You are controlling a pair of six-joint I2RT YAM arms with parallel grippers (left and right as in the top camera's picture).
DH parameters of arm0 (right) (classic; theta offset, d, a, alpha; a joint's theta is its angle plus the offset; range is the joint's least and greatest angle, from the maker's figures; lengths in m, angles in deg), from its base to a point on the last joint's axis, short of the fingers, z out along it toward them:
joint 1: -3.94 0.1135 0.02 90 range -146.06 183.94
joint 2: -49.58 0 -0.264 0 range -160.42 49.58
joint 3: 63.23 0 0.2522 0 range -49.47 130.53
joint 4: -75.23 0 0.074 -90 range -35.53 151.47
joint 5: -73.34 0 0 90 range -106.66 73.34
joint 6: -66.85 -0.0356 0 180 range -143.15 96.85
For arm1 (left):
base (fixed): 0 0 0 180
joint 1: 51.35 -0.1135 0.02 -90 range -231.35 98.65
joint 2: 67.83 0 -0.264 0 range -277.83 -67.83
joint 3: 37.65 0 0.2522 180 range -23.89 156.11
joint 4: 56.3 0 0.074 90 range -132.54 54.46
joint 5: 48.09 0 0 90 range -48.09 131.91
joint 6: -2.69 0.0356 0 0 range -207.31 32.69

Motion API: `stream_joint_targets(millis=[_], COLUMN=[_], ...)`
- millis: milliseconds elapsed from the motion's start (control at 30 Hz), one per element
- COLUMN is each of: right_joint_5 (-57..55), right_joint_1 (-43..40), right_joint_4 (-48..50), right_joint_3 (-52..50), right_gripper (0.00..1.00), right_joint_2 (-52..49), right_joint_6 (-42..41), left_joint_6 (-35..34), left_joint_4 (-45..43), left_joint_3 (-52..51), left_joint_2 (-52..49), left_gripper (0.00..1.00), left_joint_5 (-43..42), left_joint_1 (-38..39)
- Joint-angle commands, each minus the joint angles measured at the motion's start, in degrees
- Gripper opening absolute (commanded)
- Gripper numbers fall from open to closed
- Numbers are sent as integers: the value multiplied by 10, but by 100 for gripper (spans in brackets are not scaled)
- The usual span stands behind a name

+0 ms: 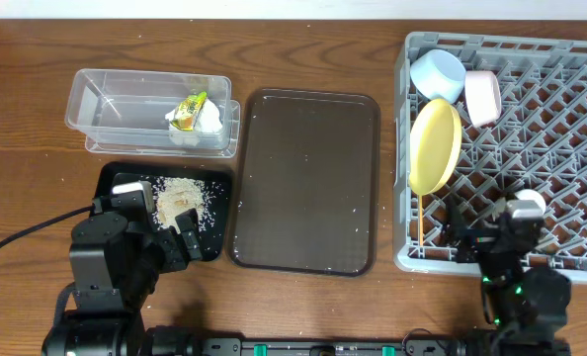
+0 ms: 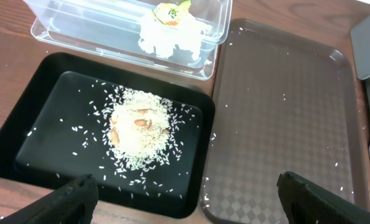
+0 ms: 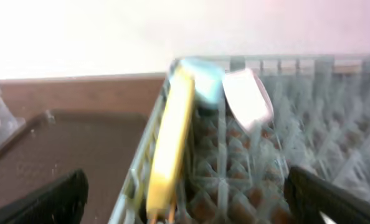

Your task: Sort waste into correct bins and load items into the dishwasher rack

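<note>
Loose white rice (image 1: 180,201) lies piled in the shallow black tray (image 1: 116,178). The clear tub (image 1: 106,104) behind it holds the yellow-green wrapper (image 1: 188,109) and the white tissue (image 1: 207,121). In the grey dishwasher rack (image 1: 570,129), the yellow plate (image 1: 435,145) stands on edge near the left wall. The light blue bowl (image 1: 438,74) and the pinkish bowl (image 1: 482,97) sit behind it. Chopstick ends (image 3: 166,214) show under the plate. My left gripper (image 2: 185,186) is open and empty over the black tray's near edge. My right gripper (image 3: 185,186) is open and empty at the rack's front left corner.
A large dark brown serving tray (image 1: 308,178) lies between the black tray and the rack, with a few stray rice grains (image 2: 284,96) on it. A black cable (image 1: 27,232) runs across the wooden table at the left.
</note>
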Motion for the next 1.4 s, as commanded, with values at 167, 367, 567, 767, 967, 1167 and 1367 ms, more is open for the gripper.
stream_joint_targets(millis=[167, 367, 567, 767, 967, 1167, 1367], right_joint_5=[-17, -17, -17, -17, -17, -17, -17], right_joint_1=[26, 31, 33, 33, 33, 33, 33], right_joint_4=[166, 92, 81, 81, 81, 81, 81], right_joint_3=[-125, -148, -148, -148, -148, -148, -148], right_gripper=[99, 99, 99, 99, 99, 99, 99], right_joint_2=[82, 109, 108, 108, 108, 108, 108], right_joint_6=[5, 5, 5, 5, 5, 5, 5], left_joint_6=[3, 3, 3, 3, 3, 3, 3], left_joint_4=[1, 1, 1, 1, 1, 1, 1], left_joint_3=[-2, -2, -2, -2, -2, -2, -2], left_joint_2=[2, 2, 2, 2, 2, 2, 2], left_gripper=[95, 95, 95, 95, 95, 95, 95], left_joint_5=[9, 9, 9, 9, 9, 9, 9], left_joint_1=[-2, -2, -2, -2, -2, -2, -2])
